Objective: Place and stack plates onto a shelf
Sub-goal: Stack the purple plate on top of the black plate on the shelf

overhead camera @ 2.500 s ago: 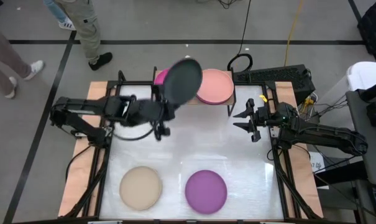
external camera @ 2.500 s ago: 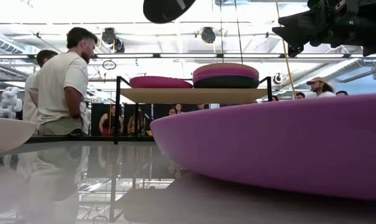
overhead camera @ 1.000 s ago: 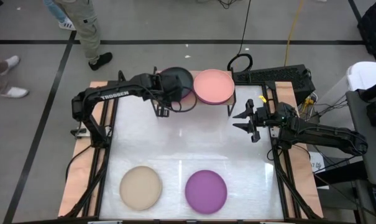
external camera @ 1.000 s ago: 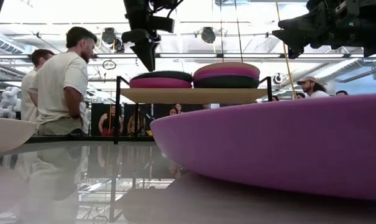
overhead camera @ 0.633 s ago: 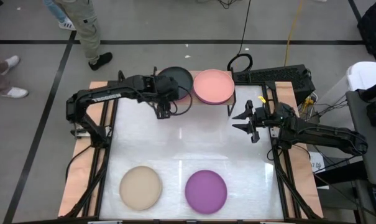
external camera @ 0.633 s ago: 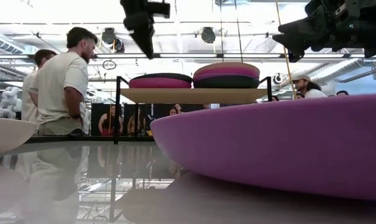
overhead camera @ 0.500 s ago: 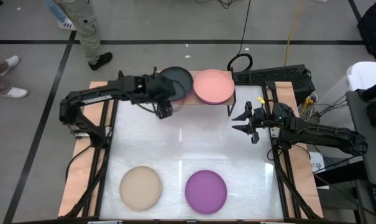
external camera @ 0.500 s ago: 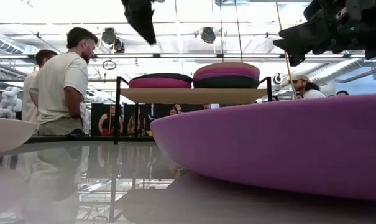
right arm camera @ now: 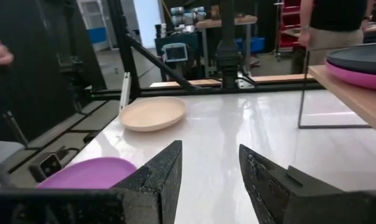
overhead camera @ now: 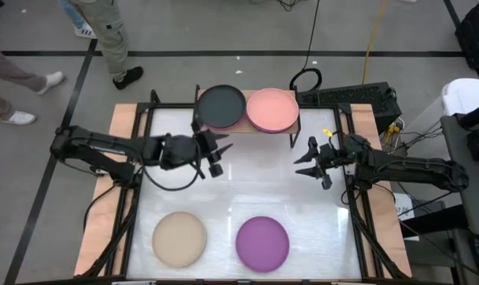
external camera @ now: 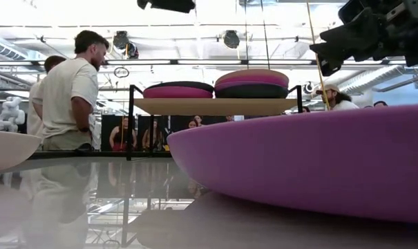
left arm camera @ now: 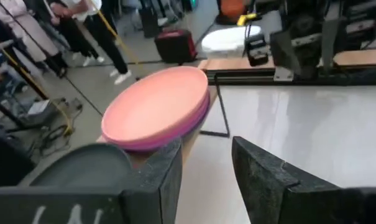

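Observation:
The shelf (overhead camera: 247,127) stands at the table's far edge and carries two stacks. On its left a black-grey plate (overhead camera: 221,105) rests on a magenta plate (external camera: 179,92). On its right a salmon plate (overhead camera: 271,109) tops a purple plate and a dark plate (external camera: 251,90). A beige plate (overhead camera: 179,237) and a purple plate (overhead camera: 262,242) lie on the table near its front edge. My left gripper (overhead camera: 217,158) hovers open and empty on the near side of the shelf's left stack. My right gripper (overhead camera: 305,161) hangs open and empty right of the table's middle.
The white table top (overhead camera: 247,190) lies bare between the shelf and the two near plates. Black frame rails (overhead camera: 136,214) run along both table sides. People (external camera: 67,90) stand in the room beyond the far edge.
My left gripper has opened and come down, with nothing in it. The black-grey plate now lies flat on the magenta plate. My right gripper has shifted a little toward the near edge.

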`<state>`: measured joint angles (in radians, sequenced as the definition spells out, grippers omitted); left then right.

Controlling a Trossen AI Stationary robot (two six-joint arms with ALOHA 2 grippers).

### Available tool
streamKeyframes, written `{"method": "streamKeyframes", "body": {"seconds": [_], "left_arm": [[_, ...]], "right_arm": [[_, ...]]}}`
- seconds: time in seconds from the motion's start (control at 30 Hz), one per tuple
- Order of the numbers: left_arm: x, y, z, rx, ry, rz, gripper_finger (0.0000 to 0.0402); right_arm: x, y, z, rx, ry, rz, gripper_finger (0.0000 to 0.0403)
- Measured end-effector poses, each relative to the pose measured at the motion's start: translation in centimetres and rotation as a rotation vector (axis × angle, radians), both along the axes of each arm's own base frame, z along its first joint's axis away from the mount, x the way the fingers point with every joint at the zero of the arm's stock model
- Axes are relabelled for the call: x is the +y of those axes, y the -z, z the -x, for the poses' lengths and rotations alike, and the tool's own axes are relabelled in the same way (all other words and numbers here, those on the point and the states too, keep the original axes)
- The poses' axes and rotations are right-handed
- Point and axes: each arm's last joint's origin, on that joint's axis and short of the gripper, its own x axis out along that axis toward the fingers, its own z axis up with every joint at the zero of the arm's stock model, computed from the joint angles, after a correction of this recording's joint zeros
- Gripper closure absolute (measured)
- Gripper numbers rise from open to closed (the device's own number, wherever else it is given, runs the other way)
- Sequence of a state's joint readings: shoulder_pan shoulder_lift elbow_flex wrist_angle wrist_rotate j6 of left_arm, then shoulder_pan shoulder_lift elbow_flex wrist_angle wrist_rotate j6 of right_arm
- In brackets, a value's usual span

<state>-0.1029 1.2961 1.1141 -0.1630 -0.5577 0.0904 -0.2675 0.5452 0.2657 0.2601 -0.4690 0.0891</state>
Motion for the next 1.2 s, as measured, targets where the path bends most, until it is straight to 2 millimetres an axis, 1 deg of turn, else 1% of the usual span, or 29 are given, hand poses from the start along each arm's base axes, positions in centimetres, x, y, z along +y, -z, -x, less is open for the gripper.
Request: {"method": "streamKeyframes", "body": {"seconds": [0.1, 0.17, 0.27, 0.4, 0.47, 0.63, 0.8, 0.97, 1.07, 1.2], "left_arm": [[-0.4, 1.8, 0.1, -0.093, 0.013, 0.008, 0.0256], [-0.5, 3.5, 0.3, -0.095, 0.015, 0.015, 0.0256], [-0.6, 4.9, 0.5, -0.135, 0.014, 0.039, 0.0257], [-0.6, 6.4, 0.8, -0.16, 0.012, 0.054, 0.0257], [-0.5, 6.5, 0.9, -0.168, 0.012, 0.055, 0.0257], [-0.7, 6.4, 0.9, -0.186, 0.018, 0.061, 0.0257], [-1.2, 6.0, 0.8, -0.216, 0.044, 0.048, 0.0257], [-1.9, 5.5, 1.0, -0.244, 0.076, 0.017, 0.0257], [-1.9, 5.5, 1.0, -0.243, 0.08, 0.019, 0.0257], [-1.9, 5.6, 1.0, -0.234, 0.086, 0.016, 0.0257]], "right_arm": [[0.2, 0.2, -0.3, 0.017, 0.015, 0.017, 0.0261], [0.3, 0.5, -0.6, 0.036, 0.018, 0.031, 0.0261], [0.4, 0.6, -1.1, 0.071, 0.032, 0.042, 0.0261], [0.7, 0.5, -2.1, 0.127, 0.003, 0.038, 0.0261], [0.9, 0.4, -2.6, 0.154, -0.016, 0.035, 0.0261], [1.6, 1.1, -3.6, 0.296, -0.027, 0.038, 0.0261], [3.0, 1.9, -4.1, 0.415, -0.08, 0.053, 0.0261], [4.3, 2.8, -4.5, 0.462, -0.047, 0.138, 0.0261], [4.6, 3.3, -4.8, 0.484, -0.03, 0.163, 0.0261], [4.9, 3.6, -5.4, 0.47, -0.034, 0.169, 0.0261]]}}
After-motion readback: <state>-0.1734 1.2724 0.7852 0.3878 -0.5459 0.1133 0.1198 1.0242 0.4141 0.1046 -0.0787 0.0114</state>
